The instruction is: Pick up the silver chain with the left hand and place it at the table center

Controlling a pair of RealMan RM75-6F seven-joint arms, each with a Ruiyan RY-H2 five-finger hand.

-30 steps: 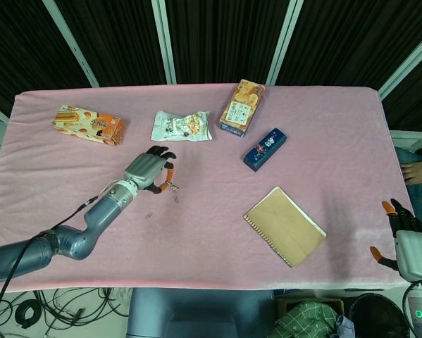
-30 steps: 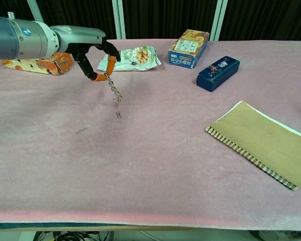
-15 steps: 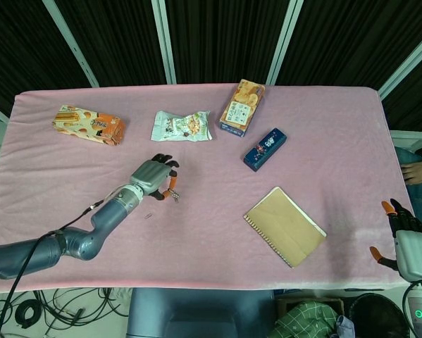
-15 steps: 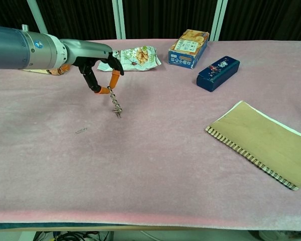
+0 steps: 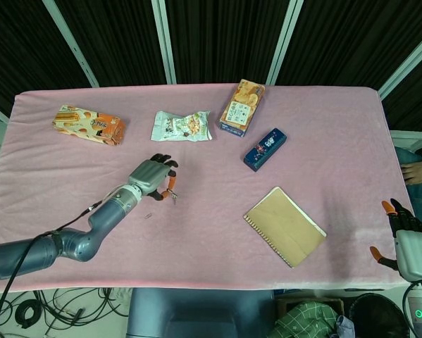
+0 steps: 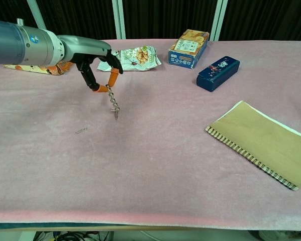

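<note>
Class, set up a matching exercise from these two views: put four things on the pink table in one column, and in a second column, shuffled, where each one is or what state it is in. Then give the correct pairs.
Things
1. silver chain
2. spiral notebook
3. dark blue box
4. right hand

Places or states
A. lying closed on the right side of the table
B. off the table's right edge, holding nothing
C. dangling from the left hand
D. lying between the biscuit box and the notebook

Pairs: 1-C, 2-A, 3-D, 4-B
</note>
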